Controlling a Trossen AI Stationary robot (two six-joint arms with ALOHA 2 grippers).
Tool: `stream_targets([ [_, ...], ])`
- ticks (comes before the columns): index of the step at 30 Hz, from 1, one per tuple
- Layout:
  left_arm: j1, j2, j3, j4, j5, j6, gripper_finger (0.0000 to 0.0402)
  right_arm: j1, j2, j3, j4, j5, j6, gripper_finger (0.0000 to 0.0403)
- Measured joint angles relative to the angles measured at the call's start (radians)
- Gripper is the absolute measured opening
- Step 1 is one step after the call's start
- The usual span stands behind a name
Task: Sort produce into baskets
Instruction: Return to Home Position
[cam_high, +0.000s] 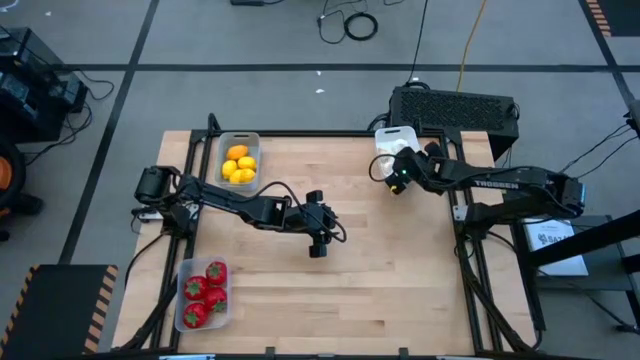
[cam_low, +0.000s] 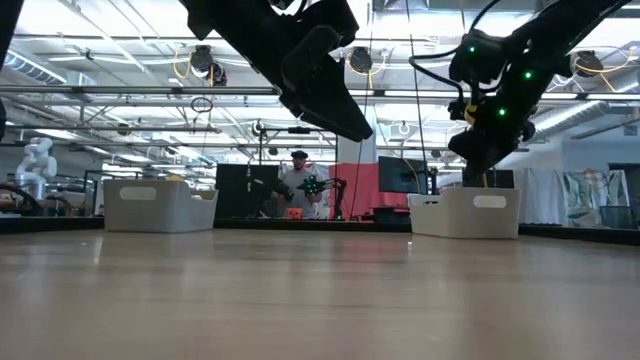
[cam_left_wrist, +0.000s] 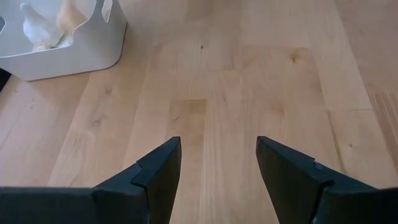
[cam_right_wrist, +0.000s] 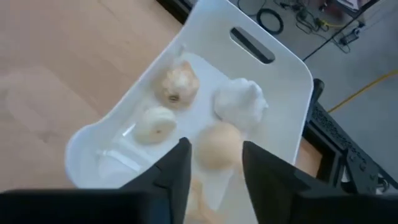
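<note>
Right gripper (cam_right_wrist: 214, 168) over far-right white bin (cam_right_wrist: 273, 93), fingers apart, likely just let go; garlic (cam_right_wrist: 176, 84) inside. Left gripper (cam_left_wrist: 217, 168) mid-table, fingers apart, empty, probably waiting.

Left pincer (cam_high: 318, 249) and right pincer (cam_high: 397, 182), both agape and aloft.

Pale wood, smooth plastic, papery bulbs

The table (cam_left_wrist: 249, 74) ahead of the left gripper (cam_left_wrist: 217, 149) is light planked wood, smooth and faintly satin; that gripper's fingers (cam_left_wrist: 155, 174) look matt dark plastic. Under the right gripper (cam_right_wrist: 211, 152), the white basket (cam_right_wrist: 273, 81) is smooth, softly shiny plastic holding dull, papery garlic bulbs (cam_right_wrist: 176, 84).
</note>
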Motion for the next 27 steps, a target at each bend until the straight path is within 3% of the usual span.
stream_targets([
  [8,0.0,-0.004,0.0,-0.023,0.0,0.002,0.0216,-0.015,-0.012,0.0,-0.011,-0.037,-0.012,0.0185],
  [16,0.0,-0.174,0.038,-0.203,0.02,0.014,0.0216,0.025,-0.115,0.0,-0.015,-0.472,0.028,0.0194],
  [19,0.0,-0.26,0.036,-0.287,-0.003,-0.036,0.0216,0.061,-0.177,0.0,0.003,-0.574,0.047,0.0188],
  [27,-0.042,-0.441,-0.003,-0.381,-0.045,-0.112,0.0216,0.193,-0.414,0.0,-0.002,-0.575,0.06,0.0168],
])
